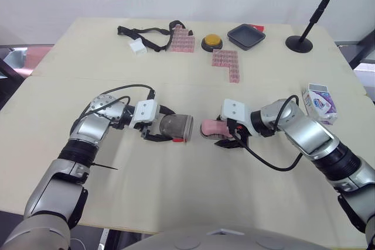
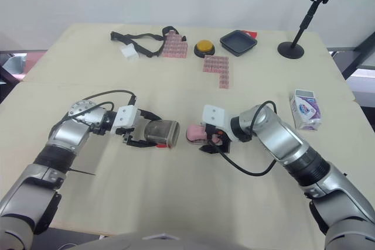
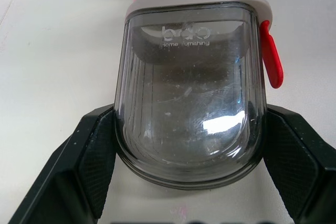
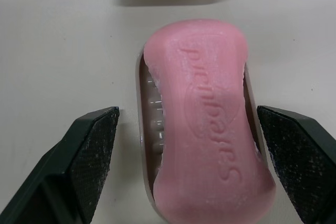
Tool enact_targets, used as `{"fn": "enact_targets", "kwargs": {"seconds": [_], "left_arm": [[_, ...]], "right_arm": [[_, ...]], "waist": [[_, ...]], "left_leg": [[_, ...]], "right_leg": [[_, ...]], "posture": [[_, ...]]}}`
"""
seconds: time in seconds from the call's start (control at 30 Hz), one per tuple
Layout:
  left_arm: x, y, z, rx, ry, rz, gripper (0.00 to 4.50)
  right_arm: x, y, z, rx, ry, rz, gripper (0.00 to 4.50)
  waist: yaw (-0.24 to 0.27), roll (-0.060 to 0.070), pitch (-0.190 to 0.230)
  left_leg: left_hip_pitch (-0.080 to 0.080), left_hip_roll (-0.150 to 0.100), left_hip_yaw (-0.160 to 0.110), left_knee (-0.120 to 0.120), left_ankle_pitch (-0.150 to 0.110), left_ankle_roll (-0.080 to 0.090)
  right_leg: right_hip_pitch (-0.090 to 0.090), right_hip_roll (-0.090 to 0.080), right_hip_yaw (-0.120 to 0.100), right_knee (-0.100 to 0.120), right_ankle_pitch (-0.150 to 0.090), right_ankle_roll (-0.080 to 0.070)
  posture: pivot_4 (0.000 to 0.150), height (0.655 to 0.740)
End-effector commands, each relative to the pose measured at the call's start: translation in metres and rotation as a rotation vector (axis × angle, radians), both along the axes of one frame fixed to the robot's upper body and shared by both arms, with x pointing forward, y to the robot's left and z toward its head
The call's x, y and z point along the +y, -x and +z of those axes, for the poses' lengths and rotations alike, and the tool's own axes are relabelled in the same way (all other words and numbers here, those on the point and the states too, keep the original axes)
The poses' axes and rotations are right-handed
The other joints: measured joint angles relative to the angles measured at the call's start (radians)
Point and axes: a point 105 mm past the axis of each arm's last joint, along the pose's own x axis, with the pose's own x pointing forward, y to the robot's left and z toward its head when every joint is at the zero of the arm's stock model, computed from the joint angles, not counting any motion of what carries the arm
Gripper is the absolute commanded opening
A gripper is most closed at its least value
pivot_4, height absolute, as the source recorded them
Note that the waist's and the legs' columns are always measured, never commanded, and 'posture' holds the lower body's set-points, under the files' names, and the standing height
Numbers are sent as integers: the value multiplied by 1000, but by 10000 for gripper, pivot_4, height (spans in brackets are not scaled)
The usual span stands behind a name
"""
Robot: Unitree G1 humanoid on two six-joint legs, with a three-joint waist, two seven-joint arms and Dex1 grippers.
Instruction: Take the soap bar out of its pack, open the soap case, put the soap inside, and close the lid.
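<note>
Where the left arm reaches across the pale wooden table, the left gripper is clamped on the smoky transparent plastic lid of the soap case, one black finger on each long side. The lid carries a red latch tab on its grey rim, and the rim faces the right arm. Just beside the rim, with a strip of bare table between, sits the grey oval case tray. The pink moulded soap bar lies in it, lettering up. The right gripper straddles the tray with its fingers apart. One finger stands clear of the tray wall; contact at the other cannot be confirmed. Well apart, near the right table edge, the white-and-purple cardboard soap pack stands upright. Along the far edge, left to right: a black strap, a yellow round button, a black square dish, a black stand.
</note>
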Motion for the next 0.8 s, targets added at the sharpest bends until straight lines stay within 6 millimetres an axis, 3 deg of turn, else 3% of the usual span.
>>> {"fn": "enact_targets", "kwargs": {"seconds": [0.03, 0.2, 0.43, 0.63, 0.8], "left_arm": [[1, -1, 10, -36, 21, 1, 37058], [1, 0, 10, -36, 19, 0, 37058], [-1, 0, 10, -37, 21, -2, 36792], [0, -1, 10, -35, 20, 4, 36792], [1, -3, 8, -28, 25, 24, 36792]], "right_arm": [[-1, -4, 2, -34, 19, 0, 45000], [-2, -6, -2, -35, 13, -25, 45000], [-2, -9, -2, -52, 11, -36, 25895], [-4, -11, 2, -76, 19, -22, 25220], [-7, -10, 18, -132, 41, 40, 25220]], "waist": [[0, 0, 0], [-2, 0, 0], [-2, 0, 0], [-2, 0, 0], [1, 0, 0]], "left_leg": [[0, 0, 0, 0, 0, 0], [0, 0, 0, 0, 0, -1], [1, 0, 0, 0, 1, -2], [1, 0, 0, 0, 2, -3], [0, 0, 0, 0, 2, -3]], "right_leg": [[0, 0, 0, 0, 0, 0], [0, 0, 0, 0, 0, 0], [0, 0, 1, 1, 0, 0], [0, 0, 1, 1, 0, 0], [0, 0, 0, 1, 0, 0]], "posture": [[1500, 7338], [1500, 7338], [1500, 7338], [1500, 7338], [1500, 7338]]}}
